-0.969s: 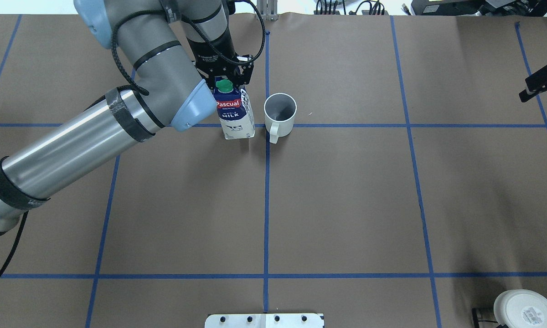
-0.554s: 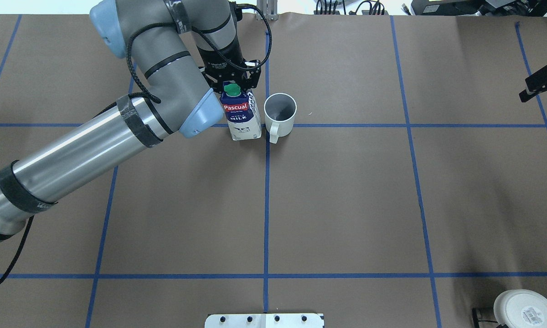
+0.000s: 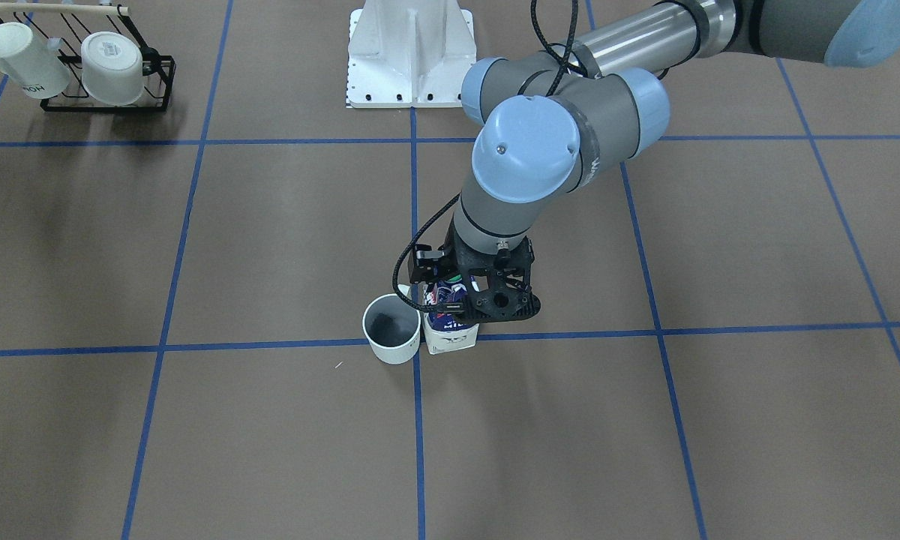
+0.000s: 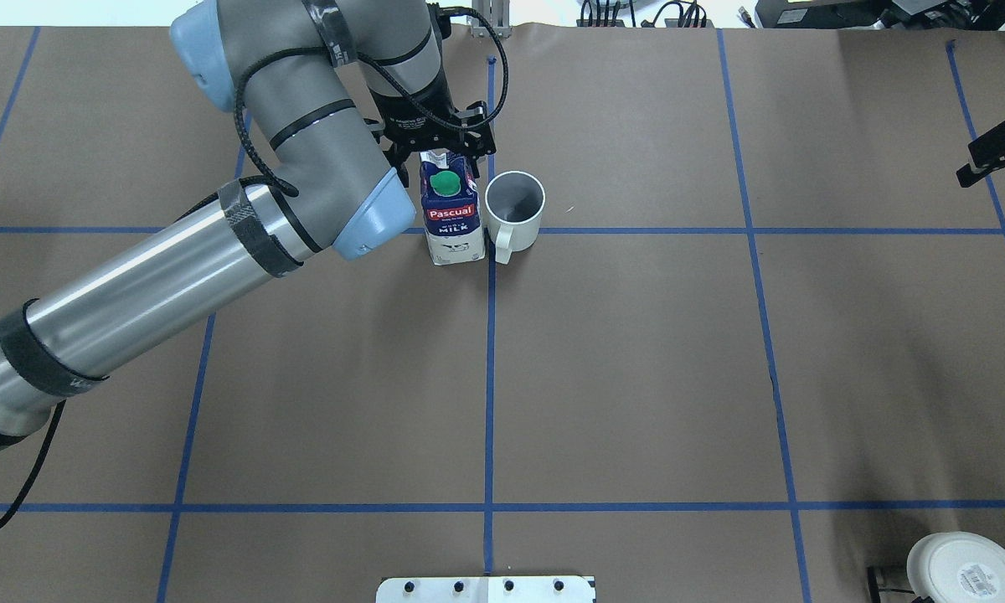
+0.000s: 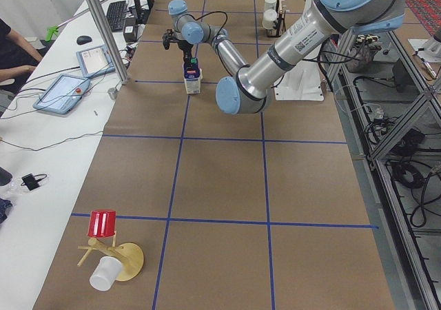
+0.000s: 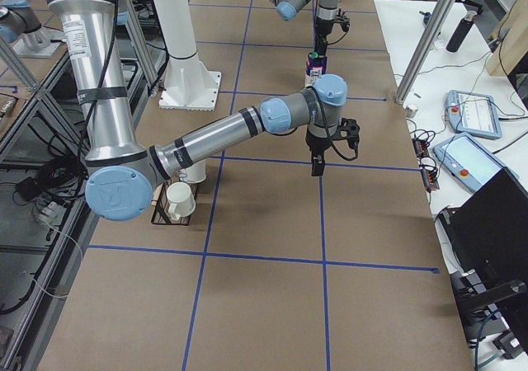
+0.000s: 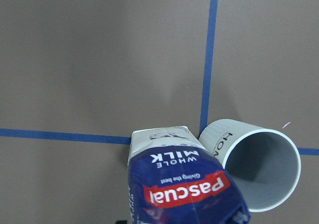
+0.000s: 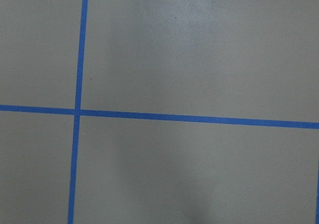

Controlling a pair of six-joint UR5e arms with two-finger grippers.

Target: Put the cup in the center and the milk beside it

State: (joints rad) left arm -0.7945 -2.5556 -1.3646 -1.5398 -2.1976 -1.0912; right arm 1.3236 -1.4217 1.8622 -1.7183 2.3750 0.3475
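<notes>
The milk carton (image 4: pixel 452 219), dark blue and white with a green cap, stands upright just left of the centre tape crossing (image 4: pixel 491 231). My left gripper (image 4: pixel 440 157) is open around the carton's top from above. The white cup (image 4: pixel 515 206), dark inside, stands just right of the crossing, almost touching the carton, with its handle toward the robot. The front-facing view shows the carton (image 3: pixel 451 339) and cup (image 3: pixel 391 330) side by side under the left gripper (image 3: pixel 461 298). In the left wrist view, the carton (image 7: pixel 184 189) is beside the cup (image 7: pixel 259 167). My right gripper (image 4: pixel 998 151) is at the far right edge, and it is open.
A black rack (image 3: pixel 105 101) holding two cream mugs (image 3: pixel 112 64) stands by the robot's right side. The white robot base (image 3: pixel 411 52) is at the near edge. A red cup (image 5: pixel 102 223) on a wooden stand sits at the table's left end.
My left gripper has carried the milk carton to the right, up close to the cup, and the carton has gone from tilted to upright. The cup and right arm have not moved.
</notes>
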